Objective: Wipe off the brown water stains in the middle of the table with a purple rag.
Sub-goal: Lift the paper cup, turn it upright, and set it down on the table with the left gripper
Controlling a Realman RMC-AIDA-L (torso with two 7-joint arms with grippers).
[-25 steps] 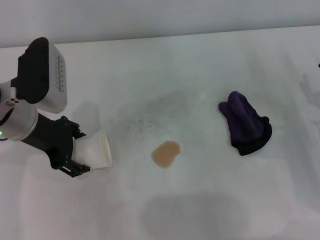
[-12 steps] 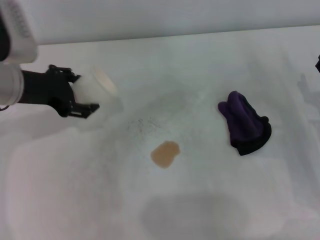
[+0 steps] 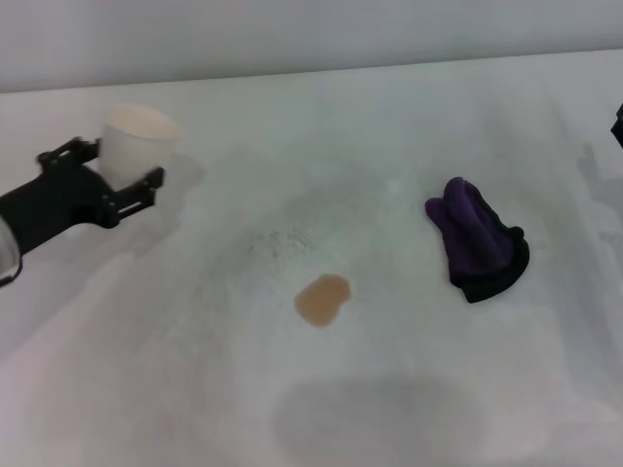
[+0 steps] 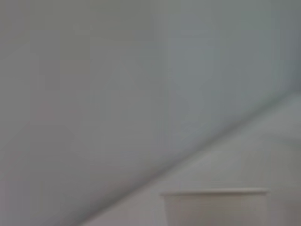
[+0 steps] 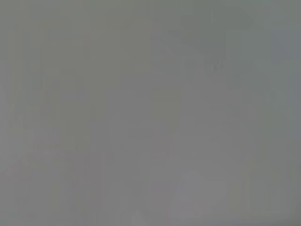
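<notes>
Brown water stains (image 3: 322,300) sit mid-counter (image 3: 409,389), untouched. Left claw (image 3: 122,185) grips an upright paper cup (image 3: 134,144), well apart from them. Purple rag (image 3: 477,241) lies beyond the stain from that claw. Wiping looks unstarted; next, likely grasp the rag. Right claw barely shows at the edge; its state I cannot tell.

There are no words, numbers or signs to read anywhere on the things here.
</notes>
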